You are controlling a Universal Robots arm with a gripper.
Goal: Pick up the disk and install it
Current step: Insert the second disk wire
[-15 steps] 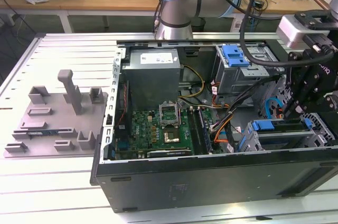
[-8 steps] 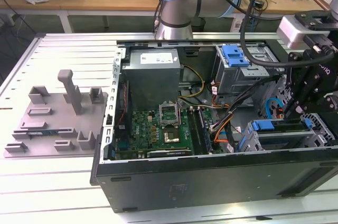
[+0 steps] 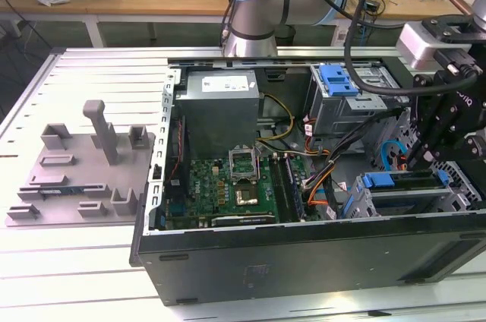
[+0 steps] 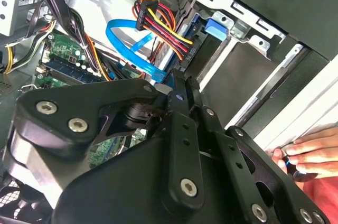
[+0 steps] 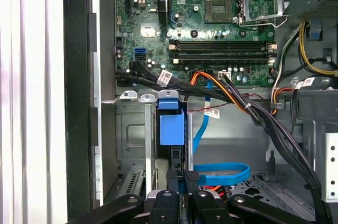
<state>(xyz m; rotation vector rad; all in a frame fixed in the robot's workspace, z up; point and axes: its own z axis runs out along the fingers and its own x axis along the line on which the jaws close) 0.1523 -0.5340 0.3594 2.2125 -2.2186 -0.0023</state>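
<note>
Disk, exterior view: the disk (image 3: 402,180) stands on edge in the lower drive cage (image 3: 456,194), at the exterior view's right, its blue carrier frame uppermost.
Writing, exterior view: you get a white label on the power supply (image 3: 220,102), its print too small to read.
Container, exterior view: the open computer case (image 3: 304,261) holds the power supply, the motherboard (image 3: 228,185), cable bundles and both cages; a blue bracket (image 3: 338,79) sits atop the upper cage.
Pincer, exterior view: the pincer (image 3: 416,161) hangs directly over the disk's frame.
Outside the case: a grey fixture plate (image 3: 83,170) lies on the table at the exterior view's left.

Disk, second wrist view: the disk (image 4: 216,27) shows its blue tab at the cage mouth.
Pincer, second wrist view: the pincer (image 4: 177,84) looks clenched, tips nearly meeting beside a blue flat cable (image 4: 127,44).
Person: a hand (image 4: 311,150) rests at the case edge.

Disk, first wrist view: the disk (image 5: 171,123) sits edge-on in a cage slot.
Writing, first wrist view: white cable tags (image 5: 212,112) are unreadable.
Pincer, first wrist view: the pincer (image 5: 182,179) is narrow at the disk's near end; you cannot tell whether it pinches anything.
</note>
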